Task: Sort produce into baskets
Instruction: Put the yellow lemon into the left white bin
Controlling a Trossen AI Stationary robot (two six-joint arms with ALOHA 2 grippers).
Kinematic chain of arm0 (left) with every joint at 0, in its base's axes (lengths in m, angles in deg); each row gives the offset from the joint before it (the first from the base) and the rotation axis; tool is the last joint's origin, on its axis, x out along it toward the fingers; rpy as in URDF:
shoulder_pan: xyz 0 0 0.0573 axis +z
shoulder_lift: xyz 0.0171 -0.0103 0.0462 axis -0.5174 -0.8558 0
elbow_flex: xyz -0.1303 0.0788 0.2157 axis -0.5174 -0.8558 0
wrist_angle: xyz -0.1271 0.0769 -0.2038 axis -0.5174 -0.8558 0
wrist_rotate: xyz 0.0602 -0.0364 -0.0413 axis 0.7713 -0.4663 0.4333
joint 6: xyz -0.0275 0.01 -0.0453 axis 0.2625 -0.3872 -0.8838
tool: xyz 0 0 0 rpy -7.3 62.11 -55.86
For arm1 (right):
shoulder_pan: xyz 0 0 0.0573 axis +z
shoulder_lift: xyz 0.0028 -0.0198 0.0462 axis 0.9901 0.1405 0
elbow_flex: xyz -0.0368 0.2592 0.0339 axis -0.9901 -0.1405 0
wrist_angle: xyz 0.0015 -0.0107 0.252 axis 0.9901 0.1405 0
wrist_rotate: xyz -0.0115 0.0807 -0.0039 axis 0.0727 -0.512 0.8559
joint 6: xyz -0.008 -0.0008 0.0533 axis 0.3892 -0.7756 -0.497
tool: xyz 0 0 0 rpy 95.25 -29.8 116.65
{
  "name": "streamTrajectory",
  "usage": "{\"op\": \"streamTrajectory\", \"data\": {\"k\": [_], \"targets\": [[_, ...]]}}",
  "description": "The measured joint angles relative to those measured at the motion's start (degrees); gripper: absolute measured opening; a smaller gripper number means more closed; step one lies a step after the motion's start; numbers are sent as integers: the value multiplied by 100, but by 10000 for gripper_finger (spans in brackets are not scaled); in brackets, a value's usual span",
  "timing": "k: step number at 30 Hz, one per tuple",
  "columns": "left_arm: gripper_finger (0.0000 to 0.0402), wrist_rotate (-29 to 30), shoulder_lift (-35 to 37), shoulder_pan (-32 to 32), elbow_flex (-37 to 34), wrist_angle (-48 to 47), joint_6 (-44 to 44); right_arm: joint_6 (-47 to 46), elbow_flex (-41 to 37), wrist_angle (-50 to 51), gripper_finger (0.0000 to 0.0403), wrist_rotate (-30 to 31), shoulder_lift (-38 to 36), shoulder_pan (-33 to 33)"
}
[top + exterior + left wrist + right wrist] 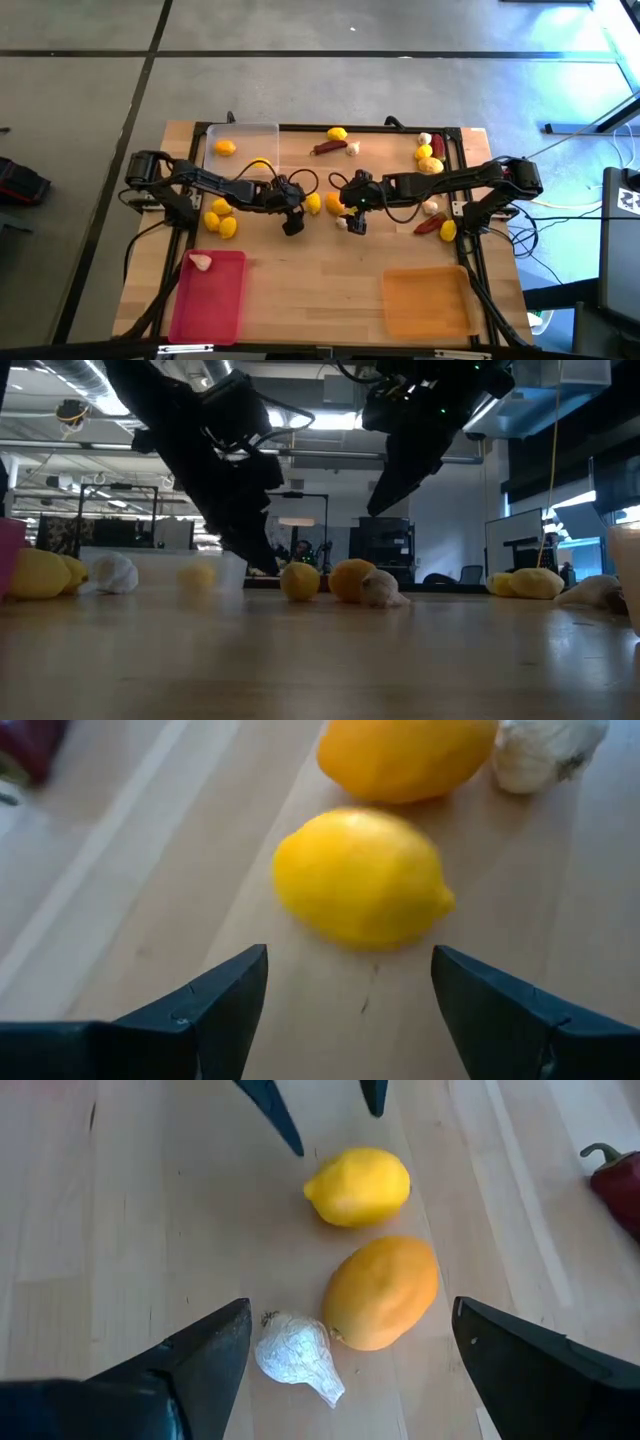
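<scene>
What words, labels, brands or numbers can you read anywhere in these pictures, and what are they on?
None can be read. The lemon, orange fruit, garlic bulb, clear basket, pink basket and orange basket bear no visible print. A white mark on equipment at the high view's right edge is too small to read.

One camera hangs high above, looking straight down on the whole bench (320, 290). A second sits at bench-top level, facing across it into the room. Each wrist camera looks closely past its own hand at the middle, from opposite sides; both share the yellow lemon (360, 875), the orange fruit (383, 1292) and what seems a garlic bulb (295, 1355).
</scene>
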Motion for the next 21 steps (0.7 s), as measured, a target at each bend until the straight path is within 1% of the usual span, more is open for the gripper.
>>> {"op": "streamTrajectory", "data": {"k": [2,5,9,12,15,18,21], "targets": [[278,-1,148,23,19,-135,-21,0,0,-4,337,0,0,0],[278,1,360,-13,21,-92,-47,0,0,-15,337,0,0,0],[278,16,408,-31,21,377,-617,0,0,-33,337,0,0,0],[278,104,248,-54,25,948,-1183,0,0,-44,337,0,0,0],[278,300,-27,-175,1,1272,-1394,0,2,-43,337,0,-2,0],[278,736,-297,-266,1,1294,-1547,0,2,-42,337,0,-2,0],[278,949,-488,-333,-8,1274,-1638,2,2,-42,337,0,-4,0]]}}
